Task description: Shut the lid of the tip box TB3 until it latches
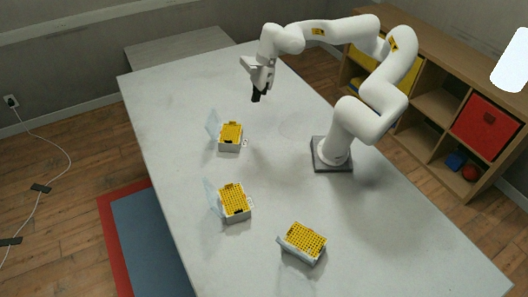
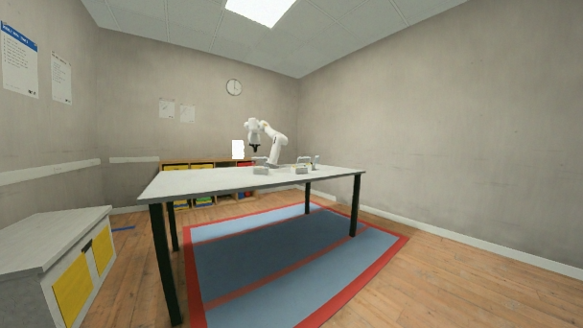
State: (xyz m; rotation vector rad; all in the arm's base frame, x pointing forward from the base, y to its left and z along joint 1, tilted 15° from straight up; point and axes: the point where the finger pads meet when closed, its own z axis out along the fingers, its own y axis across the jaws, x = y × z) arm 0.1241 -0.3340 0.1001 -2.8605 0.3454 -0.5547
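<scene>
Three grey tip boxes with yellow tip racks stand on the white bench in the top view, each with its clear lid open: a far box (image 1: 230, 135), a middle box (image 1: 234, 201) and a near box (image 1: 304, 241). Small white tags sit beside the far and middle boxes, but their text is too small to read, so I cannot tell which box is TB3. My gripper (image 1: 256, 97) is shut with nothing in it. It hangs pointing down, well above the bench, behind and to the right of the far box. It shows small in the exterior view (image 2: 254, 149).
The arm's base (image 1: 332, 156) is fixed on the bench to the right of the boxes. A wooden shelf unit (image 1: 452, 95) with a red bin stands beyond the bench's right side. A low grey cabinet (image 1: 178, 45) stands behind the bench's far end.
</scene>
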